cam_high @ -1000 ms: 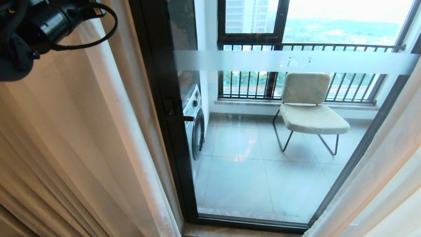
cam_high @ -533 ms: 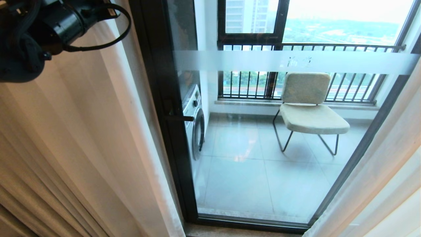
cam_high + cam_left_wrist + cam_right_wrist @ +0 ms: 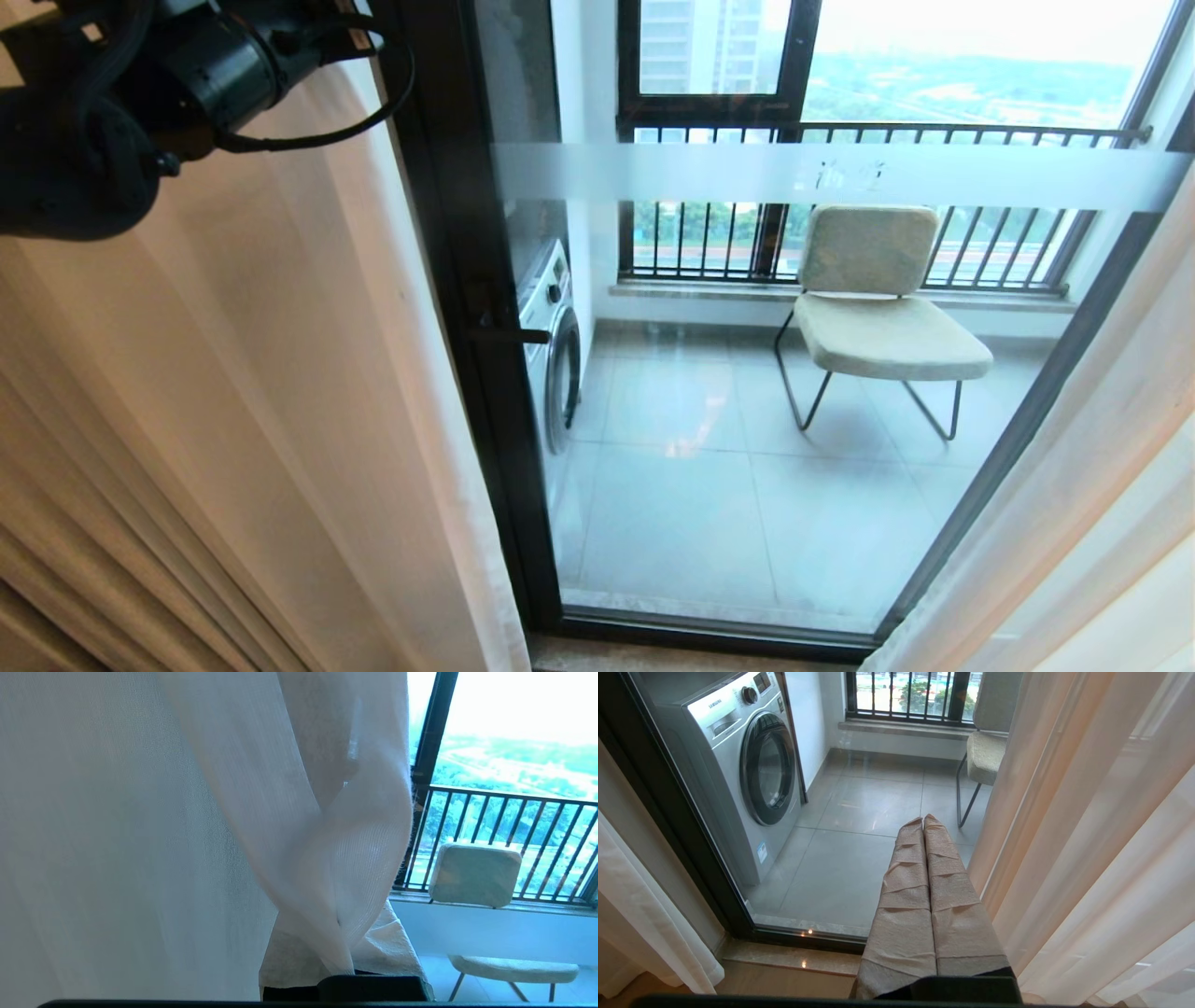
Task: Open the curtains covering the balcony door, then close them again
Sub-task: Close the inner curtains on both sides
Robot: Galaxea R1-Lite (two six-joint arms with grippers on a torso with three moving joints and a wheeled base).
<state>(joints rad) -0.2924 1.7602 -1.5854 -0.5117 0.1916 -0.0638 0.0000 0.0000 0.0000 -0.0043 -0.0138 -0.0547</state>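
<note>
The curtains hang on both sides of the balcony door: cream drape and white sheer on the left, another panel on the right. The glass between them is uncovered, showing the frosted band and the dark handle. My left arm reaches in at the top left, against the left curtain. In the left wrist view my left gripper is shut on a fold of the white sheer, pinched between its tape-wrapped fingers. My right gripper hangs low before the door, shut and empty.
Behind the glass stand a washing machine on the left and a cushioned chair on the tiled balcony floor. A barred window lies beyond. The right curtain hangs close beside my right gripper. A stone sill runs under the door.
My left arm has swung to the right across the top of the head view, drawing the left curtain's edge a little rightward over the door frame. The right arm has not moved.
</note>
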